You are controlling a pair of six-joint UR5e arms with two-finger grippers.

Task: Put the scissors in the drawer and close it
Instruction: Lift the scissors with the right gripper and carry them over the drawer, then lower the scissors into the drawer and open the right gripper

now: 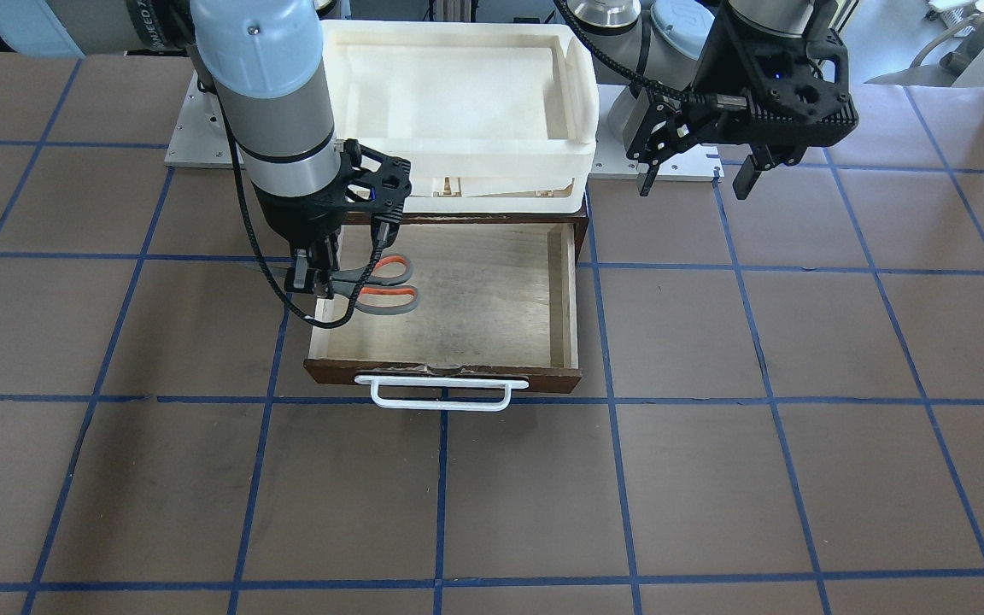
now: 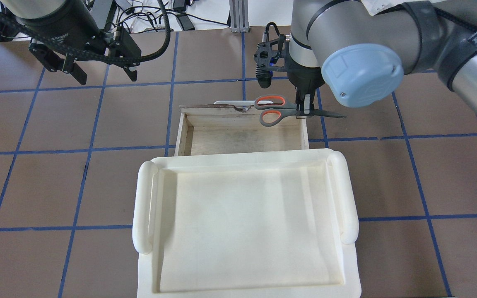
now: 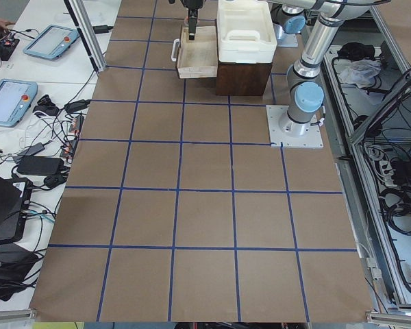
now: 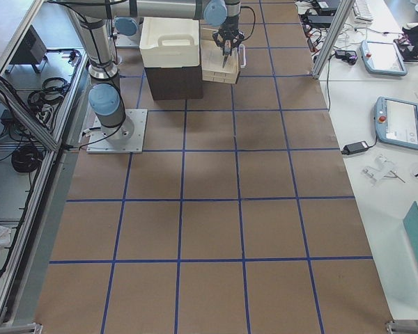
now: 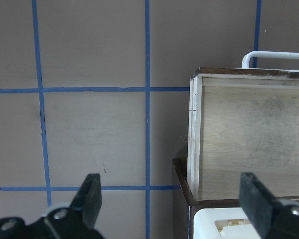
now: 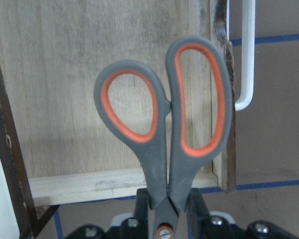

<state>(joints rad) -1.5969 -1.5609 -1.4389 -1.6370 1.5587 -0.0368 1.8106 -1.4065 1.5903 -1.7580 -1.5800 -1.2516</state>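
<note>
The drawer (image 1: 492,299) stands pulled open, with a pale plywood floor, a dark brown front and a white bar handle (image 1: 441,395). My right gripper (image 1: 314,282) is shut on the scissors (image 1: 383,286) near their pivot and holds them level above the drawer's side wall. The grey and orange handles hang over the drawer floor (image 6: 65,74); the blades (image 2: 329,114) stick out over the table. In the right wrist view the scissors (image 6: 164,124) fill the middle. My left gripper (image 2: 97,74) is open and empty, off to the drawer's other side (image 5: 174,199).
A cream-white plastic tray (image 2: 145,207) sits on top of the dark cabinet that the drawer slides from; it also shows in the front-facing view (image 1: 577,94). The brown table with blue grid lines surrounds the cabinet. Tablets and cables lie on side benches.
</note>
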